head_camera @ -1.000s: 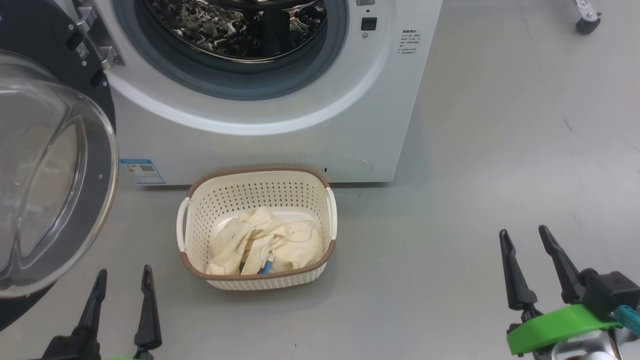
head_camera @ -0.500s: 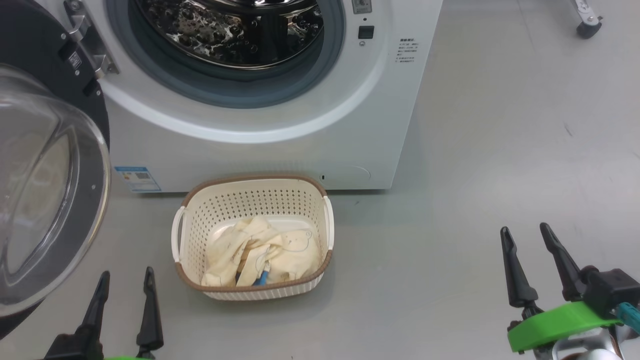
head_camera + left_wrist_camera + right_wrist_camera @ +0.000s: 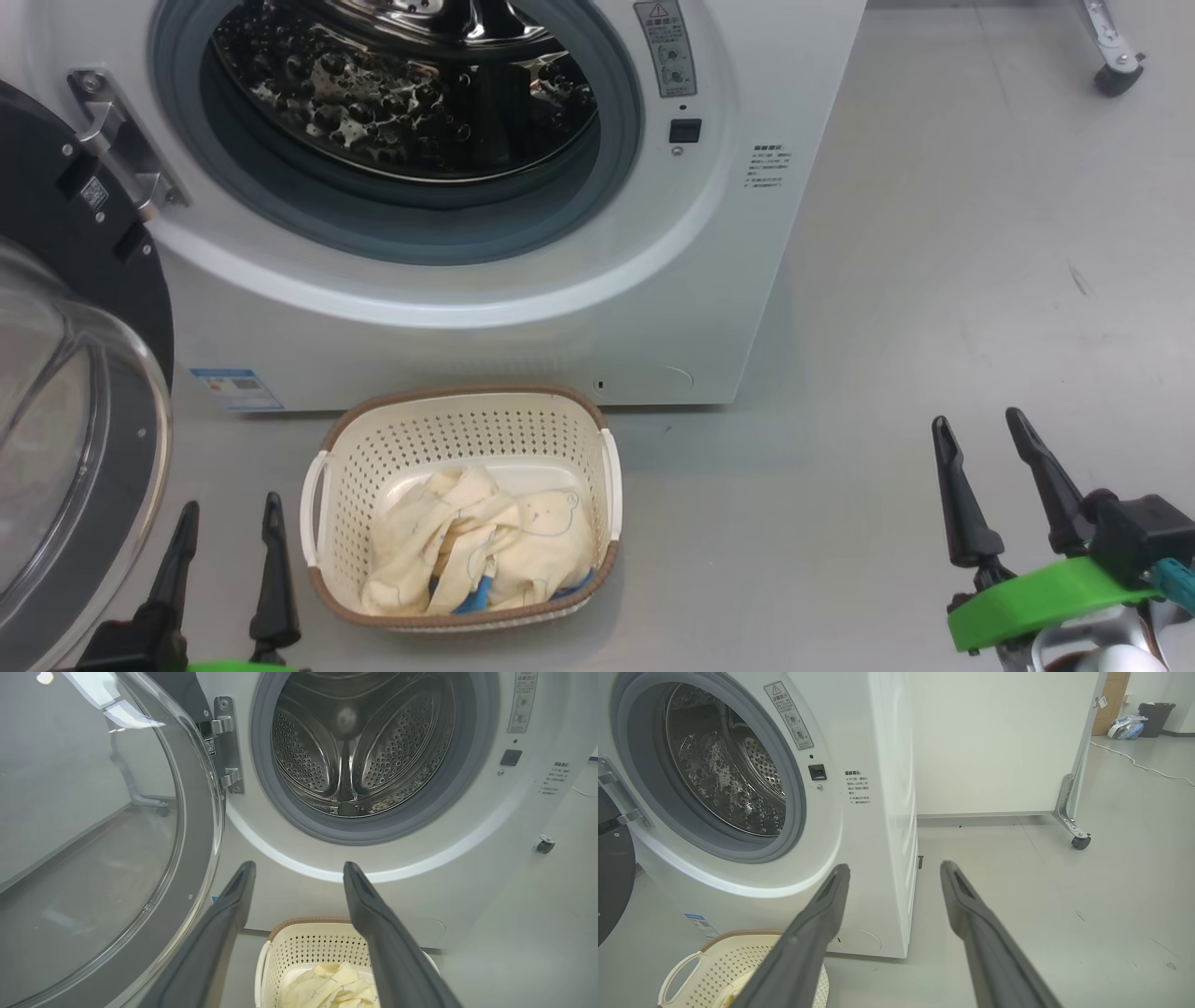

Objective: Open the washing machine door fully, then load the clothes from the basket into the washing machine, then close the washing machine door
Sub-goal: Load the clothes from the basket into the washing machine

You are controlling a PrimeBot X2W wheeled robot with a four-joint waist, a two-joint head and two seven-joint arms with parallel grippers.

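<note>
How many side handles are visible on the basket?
2: a left handle and a right handle, on opposite sides of the basket. None seems hidden.

The head camera looks down from above. Both wrist cameras sit low, facing the washing machine (image 3: 467, 868). All see the basket (image 3: 457, 439).

Washer (image 3: 523, 336) door (image 3: 65, 420) open at left, drum empty; cream clothes (image 3: 485, 546) w/ blue trims in basket (image 3: 467, 437) just before washer.

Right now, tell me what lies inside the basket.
Inside the basket lie the clothes, crumpled cream fabric with blue trim. Part of its floor shows beyond them; what lies under them is covered.
</note>
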